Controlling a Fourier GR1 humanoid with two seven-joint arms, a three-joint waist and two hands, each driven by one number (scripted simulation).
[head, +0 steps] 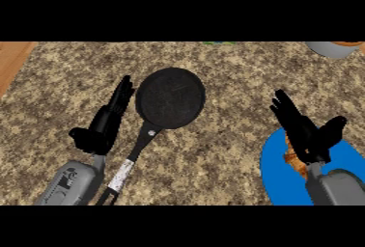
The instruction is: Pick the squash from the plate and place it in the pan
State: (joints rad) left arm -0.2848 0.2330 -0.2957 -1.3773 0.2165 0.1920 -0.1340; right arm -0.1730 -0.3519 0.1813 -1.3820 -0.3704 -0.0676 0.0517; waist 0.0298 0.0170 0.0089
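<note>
- My right hand (303,132) hangs over the left part of the blue plate (281,178), fingers straight and spread wide, thumb out to the side, holding nothing.
- The squash (292,157) lies on that plate, mostly hidden under my right hand; only an orange-brown sliver shows at the hand's left edge. I cannot tell whether my palm touches it.
- I judge the task barely begun: the squash is not yet grasped or lifted, and the whole carry is left to do.
- The black pan (170,98) sits on the speckled tabletop (228,67) well to the left of the plate, its round dish bare, its handle running down toward the lower edge beside my left forearm.
- My left hand (108,120) rests just left of the pan, fingers straight and pointing up along its rim, holding nothing.
- What is left, as I see it: close my right hand round the squash, lift it, cross the bare stretch of tabletop between plate and pan, set it in the dish.
- Count: one plate, one squash, one pan, two hands.
- One more thing, a grey rounded object (333,48), is cut off at the top right corner; I cannot tell what it is.
</note>
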